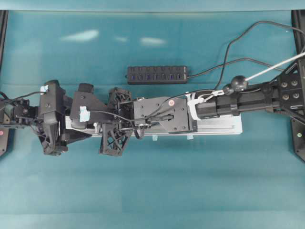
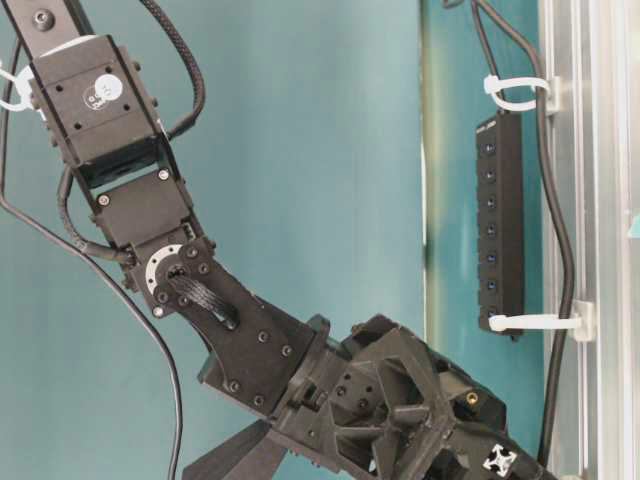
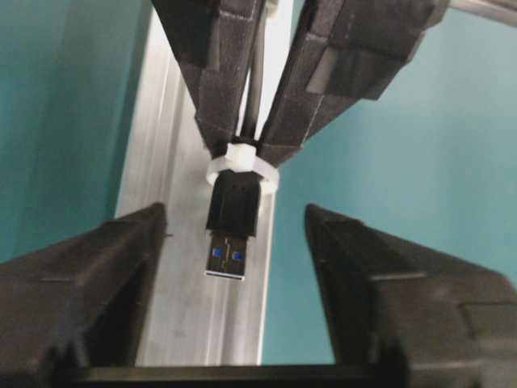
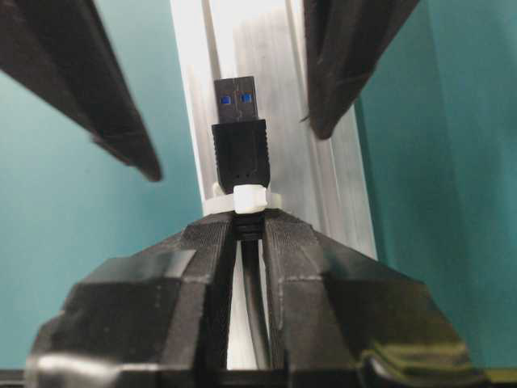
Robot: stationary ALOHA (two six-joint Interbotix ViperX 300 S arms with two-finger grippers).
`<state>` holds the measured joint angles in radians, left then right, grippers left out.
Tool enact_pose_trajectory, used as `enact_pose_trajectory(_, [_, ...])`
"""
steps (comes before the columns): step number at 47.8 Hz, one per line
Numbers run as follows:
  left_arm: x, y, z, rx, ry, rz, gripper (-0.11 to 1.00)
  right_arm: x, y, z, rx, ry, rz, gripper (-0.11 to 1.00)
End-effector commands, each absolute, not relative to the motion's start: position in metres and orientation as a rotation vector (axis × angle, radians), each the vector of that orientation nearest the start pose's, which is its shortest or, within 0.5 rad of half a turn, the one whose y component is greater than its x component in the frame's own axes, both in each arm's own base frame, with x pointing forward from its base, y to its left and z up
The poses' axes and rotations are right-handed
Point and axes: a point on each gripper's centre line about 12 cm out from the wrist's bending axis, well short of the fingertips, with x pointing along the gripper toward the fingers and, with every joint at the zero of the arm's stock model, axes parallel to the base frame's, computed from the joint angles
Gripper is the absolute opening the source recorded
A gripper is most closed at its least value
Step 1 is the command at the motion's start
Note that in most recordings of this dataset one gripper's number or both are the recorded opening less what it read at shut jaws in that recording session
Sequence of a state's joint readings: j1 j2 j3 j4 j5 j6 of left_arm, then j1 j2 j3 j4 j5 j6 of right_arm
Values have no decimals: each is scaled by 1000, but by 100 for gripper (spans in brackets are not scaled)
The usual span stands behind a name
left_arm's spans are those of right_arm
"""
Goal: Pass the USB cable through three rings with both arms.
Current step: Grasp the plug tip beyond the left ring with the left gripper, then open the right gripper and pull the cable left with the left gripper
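Note:
In the left wrist view the USB cable's black plug [image 3: 230, 230] pokes out through a white ring [image 3: 271, 179] on the silver rail [image 3: 186, 307]. My left gripper [image 3: 234, 212] is open, with one finger on each side of the plug and touching neither side. My right gripper [image 4: 252, 220] is shut on the USB cable [image 4: 257, 299] just behind that ring [image 4: 252, 198], with the plug [image 4: 240, 137] beyond it. At table level the cable [image 2: 556, 200] runs through two other rings [image 2: 515, 90] [image 2: 535, 322]. From overhead both grippers meet over the rail [image 1: 217, 126], their fingers mostly hidden.
A black multi-port hub strip [image 1: 156, 74] lies behind the rail, and its cord trails off to the right. Small pale-blue tape tabs [image 1: 189, 137] sit at the rail's front edge. Teal cloth covers the table [image 1: 152, 191].

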<state>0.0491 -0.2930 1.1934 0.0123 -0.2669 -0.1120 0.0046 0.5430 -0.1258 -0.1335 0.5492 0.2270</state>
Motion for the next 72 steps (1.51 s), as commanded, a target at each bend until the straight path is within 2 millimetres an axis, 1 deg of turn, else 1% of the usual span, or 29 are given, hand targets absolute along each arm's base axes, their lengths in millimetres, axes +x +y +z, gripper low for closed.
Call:
enact_pose_trajectory(1, [258,12,131,-112,605,74,65,550,-3,148,70,922,-107,-7])
enact_pose_trajectory(9, [265,13,130,-107,613,73,51,550,-3,148,68,922,-106,-7])
enact_pose_trajectory(17, [270,13,130,-91,613,68,30,549,-3,147,68,925,-106,-7])
enact_pose_trajectory(19, [271,13,130,-84,613,65,27,548,-3,147,68,927,-106,-7])
enact_pose_trajectory(31, [265,12,126,-70,643,60,26,546,-2,146,70,934,-107,-7])
enact_pose_trajectory(40, [265,12,127,-70,640,60,25,546,2,147,62,935,-98,-7])
enact_pose_trajectory(46, [264,12,127,-70,640,60,25,545,4,147,57,940,-95,-6])
enact_pose_trajectory(50, [263,12,127,-70,638,60,25,544,4,146,56,950,-95,-3])
enact_pose_trajectory(54, [260,12,127,-71,637,61,25,543,5,146,53,961,-95,6])
enact_pose_trajectory(57, [259,12,128,-72,643,61,25,542,5,145,50,973,-96,15])
enact_pose_trajectory(61, [257,12,127,-73,666,63,25,540,5,147,49,982,-97,33])
enact_pose_trajectory(62, [256,12,127,-75,670,63,25,540,5,149,47,982,-96,40])
enact_pose_trajectory(66, [254,12,129,-73,680,63,25,539,6,153,47,976,-95,65])
enact_pose_trajectory(69, [253,11,131,-73,680,62,25,539,6,159,43,966,-96,81])
enact_pose_trajectory(70, [252,11,132,-73,678,62,25,539,5,161,44,963,-97,83])
enact_pose_trajectory(72, [250,11,133,-73,678,62,25,538,4,163,46,961,-100,83])
